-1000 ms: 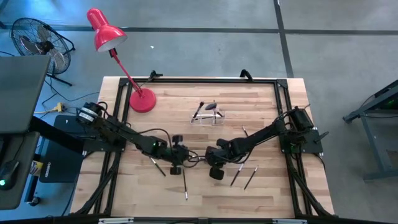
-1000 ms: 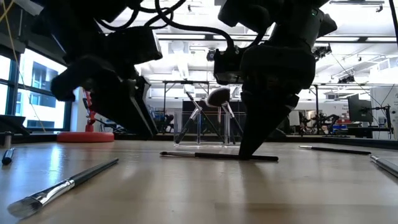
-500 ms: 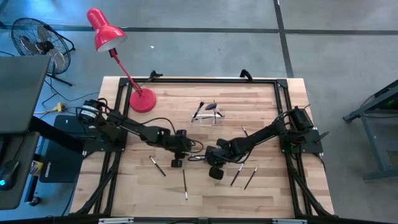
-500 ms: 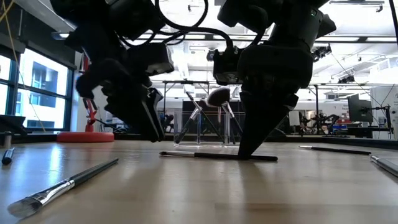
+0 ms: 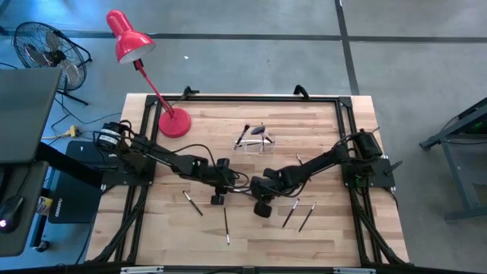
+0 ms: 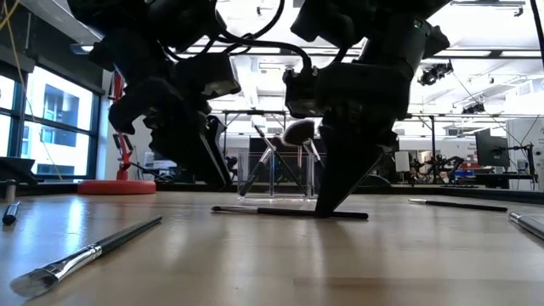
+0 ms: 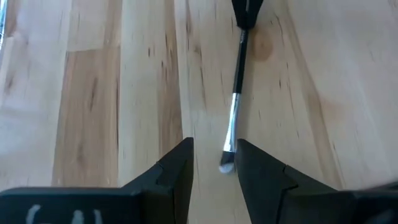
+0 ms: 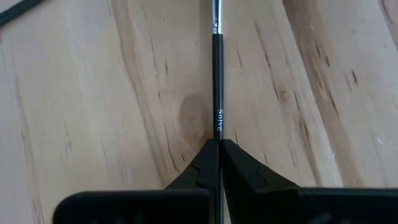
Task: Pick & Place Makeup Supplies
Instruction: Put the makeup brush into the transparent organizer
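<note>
A thin brush [image 6: 272, 211] with a black handle, a silvery ferrule and a pale tip lies on the wooden table between my two grippers. My right gripper [image 8: 218, 144] is shut on its handle. My left gripper [image 7: 214, 163] hovers open over the brush's pale head end [image 7: 226, 164], one finger on each side; I cannot tell whether it touches. A clear holder [image 5: 257, 142] at the far middle has brushes leaning in it, one with a fluffy black head. Other loose brushes [image 5: 192, 203] [image 5: 226, 226] [image 5: 297, 215] lie flat on the table. My right gripper pinches the brush's black handle [image 8: 217, 127] between its two fingertips, toward the tail end, a short piece of which [image 6: 357, 215] sticks out behind the fingers. The fingers slant down from above on the right. The brush lies flat on the table.
A red desk lamp [image 5: 173, 122] stands at the far left corner. In the low view a flat brush [image 6: 85, 252] lies near the front left, a liner [image 6: 8, 212] at the left edge and another brush [image 6: 459, 204] on the right. Bare wood lies along the near edge.
My left gripper has shifted slightly toward the far edge and the right, away from the loose brush near it, at the head end of the held brush, and is still moving. The right gripper and the brush have shifted slightly toward the left arm.
</note>
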